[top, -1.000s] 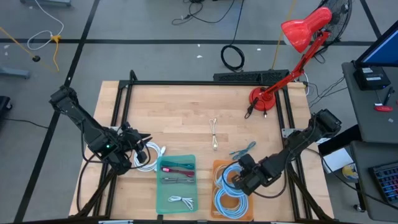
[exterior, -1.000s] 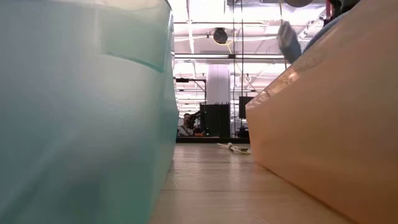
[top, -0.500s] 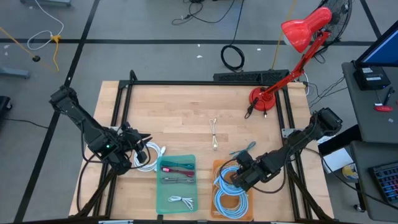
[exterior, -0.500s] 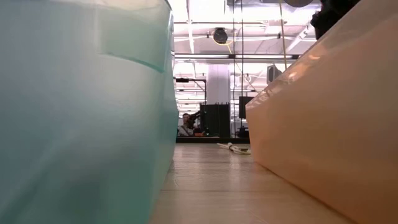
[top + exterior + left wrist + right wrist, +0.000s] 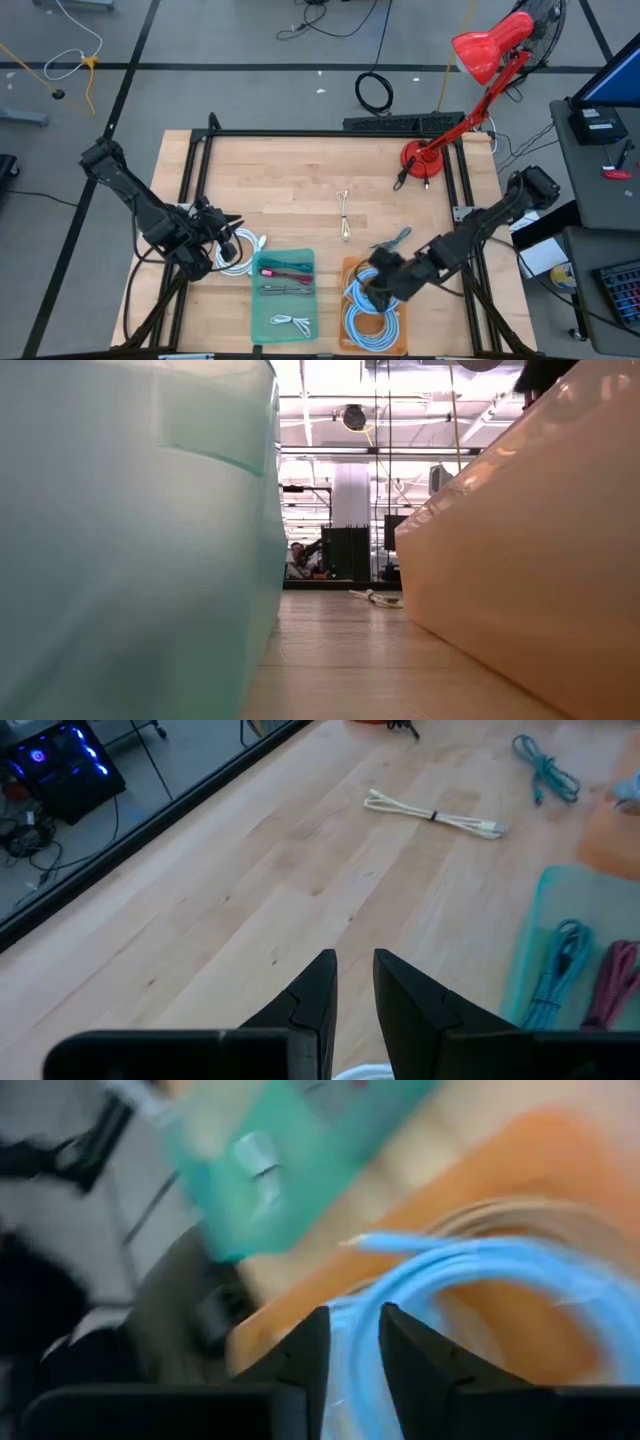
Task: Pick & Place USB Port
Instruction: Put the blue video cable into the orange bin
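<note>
In the high view, my right gripper (image 5: 368,285) stands over the orange tray (image 5: 350,265), well above the light blue cable (image 5: 372,318) coiled inside it. In its wrist view its fingers stand close together (image 5: 352,1342) with a light blue strand beyond them. My left gripper (image 5: 228,243) waits at the table's left, part open, beside a white cable coil (image 5: 243,258). A white cable (image 5: 344,216) and a teal cable (image 5: 390,240) lie flat on the wood. The green tray (image 5: 284,320) holds several cables. My right gripper has nothing between its two fingers, and points at the light blue cable slanting from above and from the table's right. The coil's loops (image 5: 500,1270) lie in the orange tray. The wrist view is blurred.
A red desk lamp (image 5: 432,155) stands at the table's far right. A black frame (image 5: 300,133) runs along the table's edges. In the low view the green tray's wall (image 5: 130,540) and the orange tray's wall (image 5: 520,560) fill both sides, with bare wood between them.
My right gripper has moved toward the table's left across the orange tray, and the near loops of the light blue cable have shifted left with it. In the low view, a light blue piece that showed above the orange tray's rim has dropped out of sight.
</note>
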